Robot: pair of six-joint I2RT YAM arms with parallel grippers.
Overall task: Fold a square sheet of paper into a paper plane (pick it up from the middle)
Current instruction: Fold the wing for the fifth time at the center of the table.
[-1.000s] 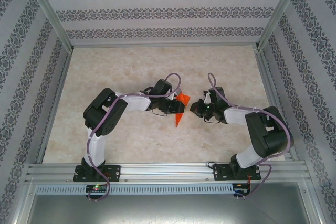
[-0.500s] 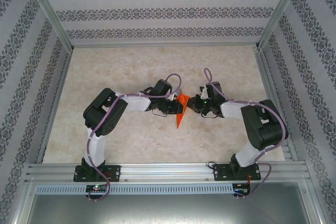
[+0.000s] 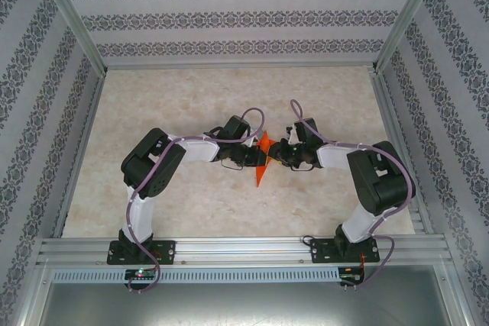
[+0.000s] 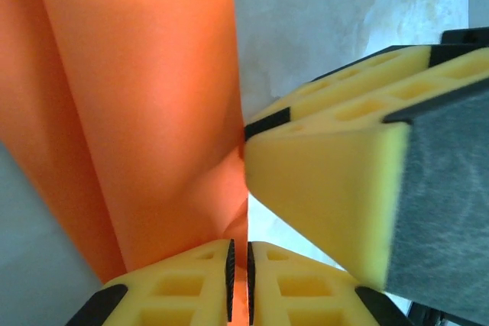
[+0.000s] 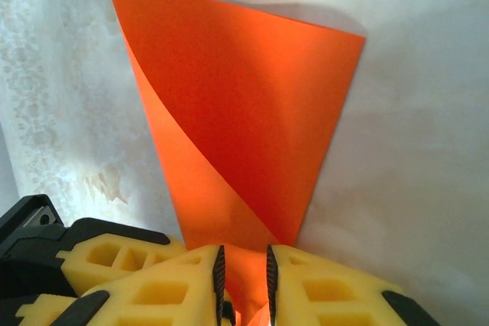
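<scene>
Figure: Your left gripper (image 4: 238, 265) was pinched shut on the orange paper (image 5: 244, 127), midway between both arms over the tabletop (image 3: 191, 104). The paper's long axis ran straight ahead of your right gripper (image 5: 244, 269), whose jaws stood narrowly parted astride its narrow end.

Bright, even light. The thin orange-red folded paper sheet (image 5: 244, 127) glows saturated and casts a soft grey shadow above and right of it. Wrist close-ups are slightly blurred.
</scene>
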